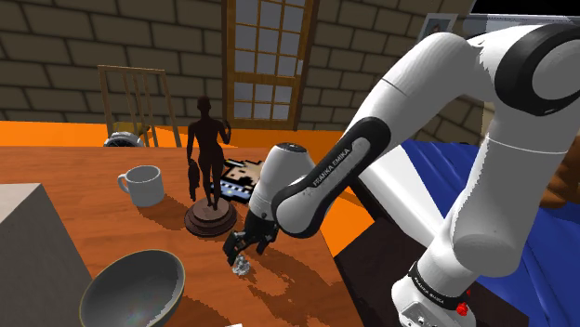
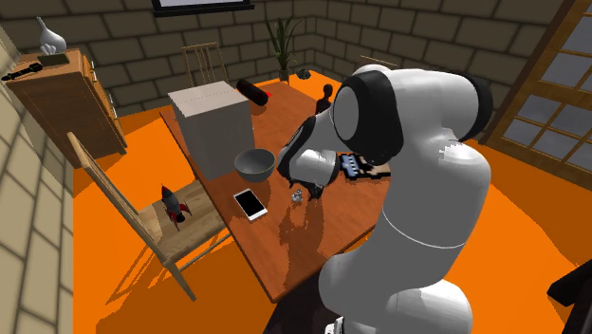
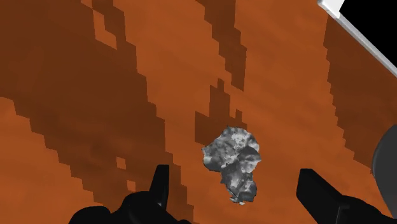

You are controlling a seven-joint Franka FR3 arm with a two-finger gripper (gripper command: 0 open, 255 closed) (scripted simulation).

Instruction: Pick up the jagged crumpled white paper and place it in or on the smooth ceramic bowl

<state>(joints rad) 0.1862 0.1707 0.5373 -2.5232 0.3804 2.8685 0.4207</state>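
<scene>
The black two-finger gripper [image 3: 234, 177] points down at a reddish-brown wooden counter [image 3: 95, 95]. Its fingers are spread wide, with nothing pinched.

Directly beneath the gap, about midway between the two fingers and touching neither, lies a small jagged lump of crumpled paper [image 3: 234, 160], drawn mottled grey and white. Its longer axis runs crosswise to the line joining the fingertips, so the narrower width faces the fingers. A straight descent looks likely to bracket it, and closing should need no turn of the wrist.

Beyond the outer face of one finger, near but apart from the paper, is the curved edge of a smooth grey bowl [image 3: 385, 167]. Farther out on that same side lies a flat white slab with a dark face [image 3: 356, 32], perhaps a phone.

The wrist view shows how centred the paper is, but not how high the fingers are. The shoulder view supplies that: the fingertips hang just above the paper, not yet around it. It also shows the bowl standing empty. Well beyond the fingers stand a dark human figurine [image 1: 206, 158] and a white mug [image 1: 142, 184].
</scene>
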